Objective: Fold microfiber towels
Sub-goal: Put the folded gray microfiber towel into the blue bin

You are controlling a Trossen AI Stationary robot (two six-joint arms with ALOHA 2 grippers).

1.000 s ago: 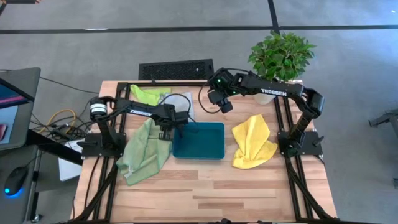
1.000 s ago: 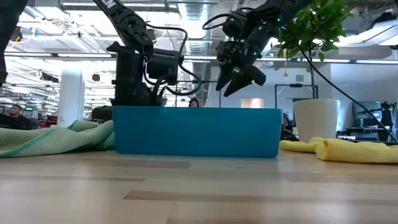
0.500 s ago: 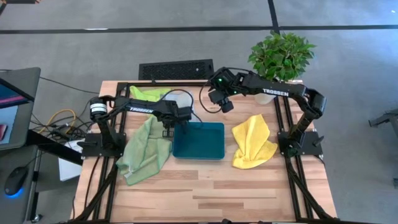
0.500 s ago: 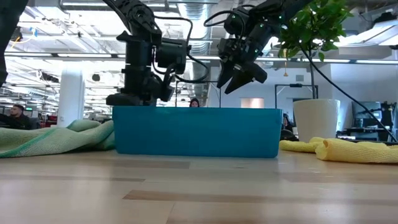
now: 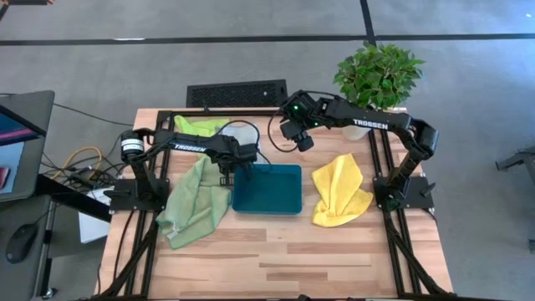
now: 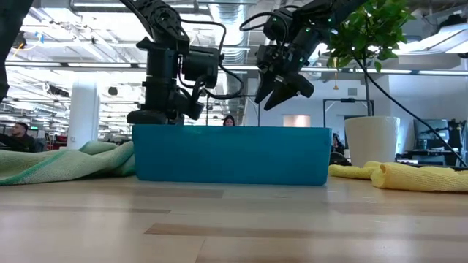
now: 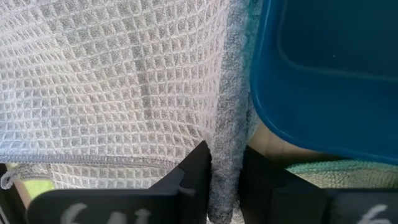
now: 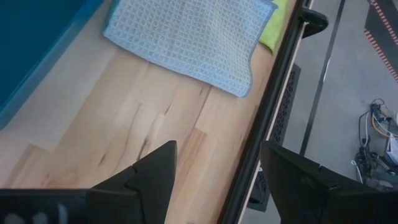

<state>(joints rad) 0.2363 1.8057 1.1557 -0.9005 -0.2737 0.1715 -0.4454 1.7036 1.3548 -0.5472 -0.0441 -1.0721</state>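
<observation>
The left gripper (image 7: 225, 180) has slid toward the tray (image 5: 267, 189), pinching the grey towel (image 7: 124, 81). The right gripper (image 8: 217, 168) waits spread. Probably no towel is folded yet.

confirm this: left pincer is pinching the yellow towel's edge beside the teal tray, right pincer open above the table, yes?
Not quite. The left pincer is shut on the grey towel, as the left wrist view shows; the yellow towel lies untouched beside the tray. The right pincer is indeed open above the table.

Grey concrete floor (image 5: 251, 63), potted plant (image 5: 378, 75), dark desk (image 5: 21, 142), ceiling pipes and lights (image 6: 234, 14), white column (image 6: 84, 109)
</observation>
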